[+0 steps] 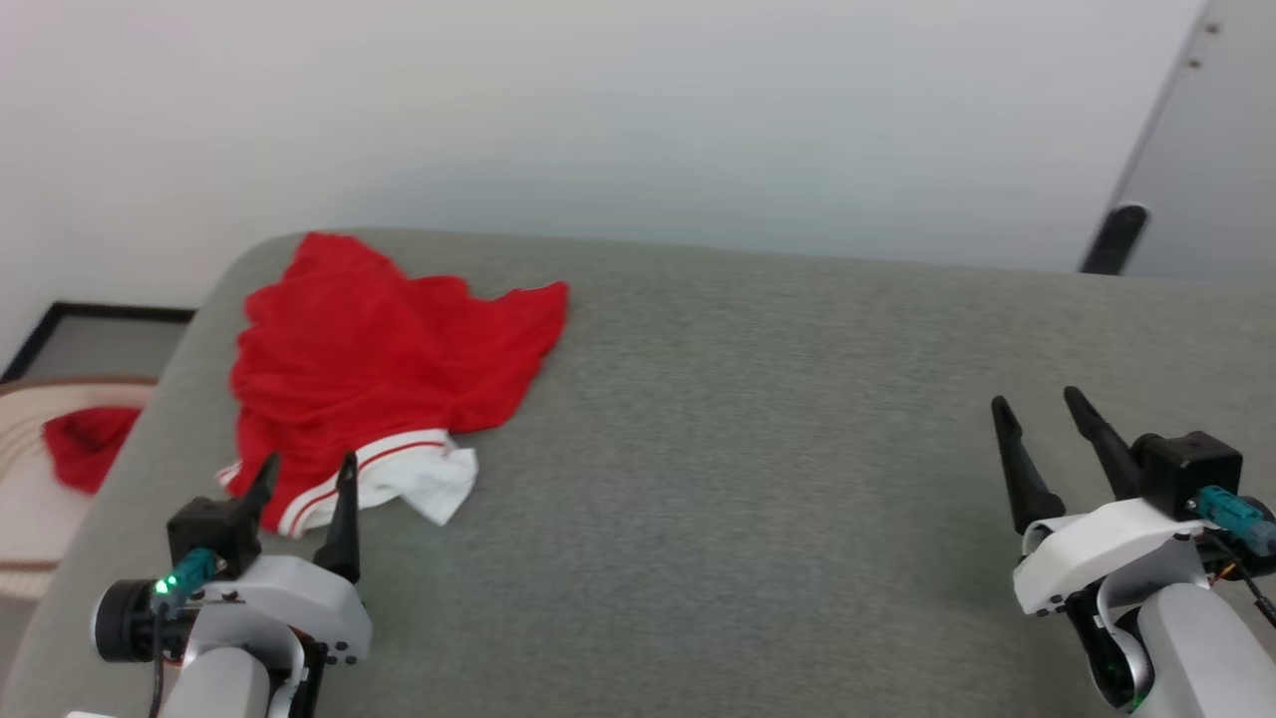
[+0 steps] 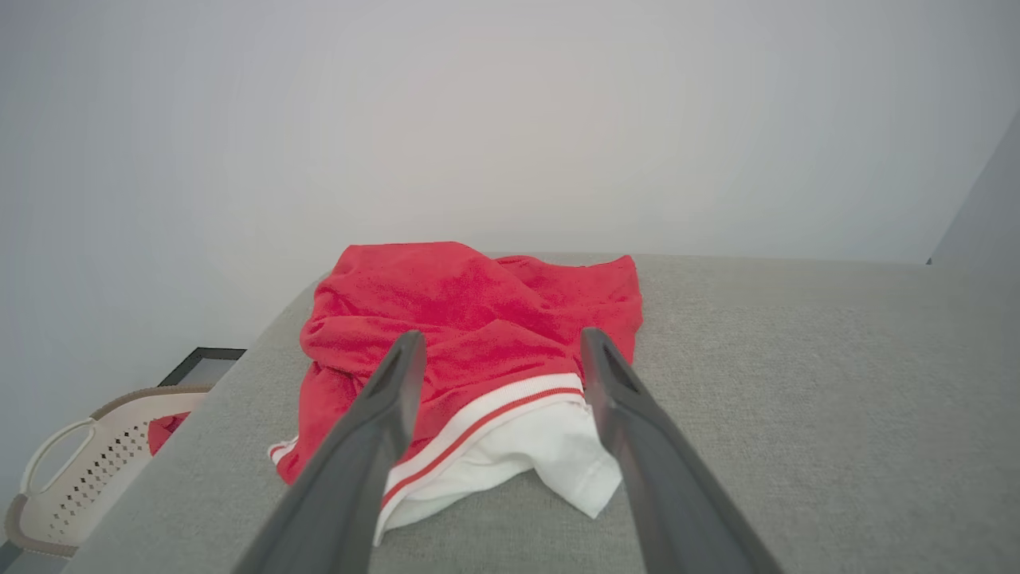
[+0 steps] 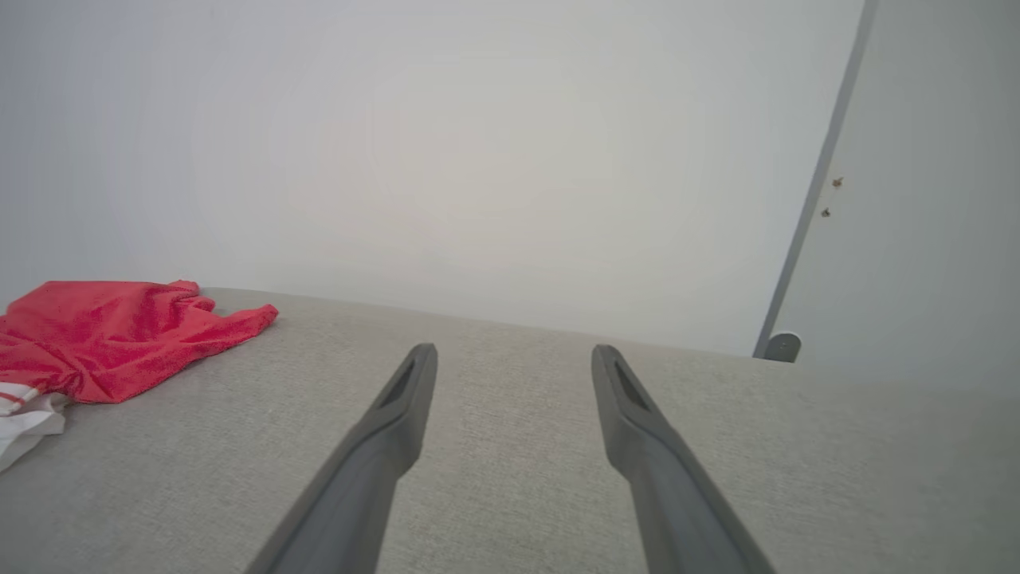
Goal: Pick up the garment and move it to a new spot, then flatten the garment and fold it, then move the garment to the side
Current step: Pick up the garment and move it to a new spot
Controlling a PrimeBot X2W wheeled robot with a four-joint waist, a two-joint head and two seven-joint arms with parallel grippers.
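Hovering at the near left of the grey fabric-covered surface [image 1: 758, 469], the left gripper [image 1: 309, 459] has its two dark fingers spread wide with nothing between them. Their tips point at the near end of the garment [image 1: 379, 359], which lies just ahead of them; they do not touch it. At the near right, the right gripper [image 1: 1035, 397] is likewise wide apart and empty over bare grey cloth, well apart from the garment. The red jersey lies crumpled on the left part of the surface, its white panel with red-and-white stripe trim nearest and the red body bunched behind, reaching toward the far left rounded corner. Off the left edge, lower down, a pale perforated laundry basket [image 1: 30, 479] holds another red cloth [image 1: 85, 444]. Behind stands a white wall [image 1: 598, 110], with a pale grey door [image 1: 1206, 150] at the far right.
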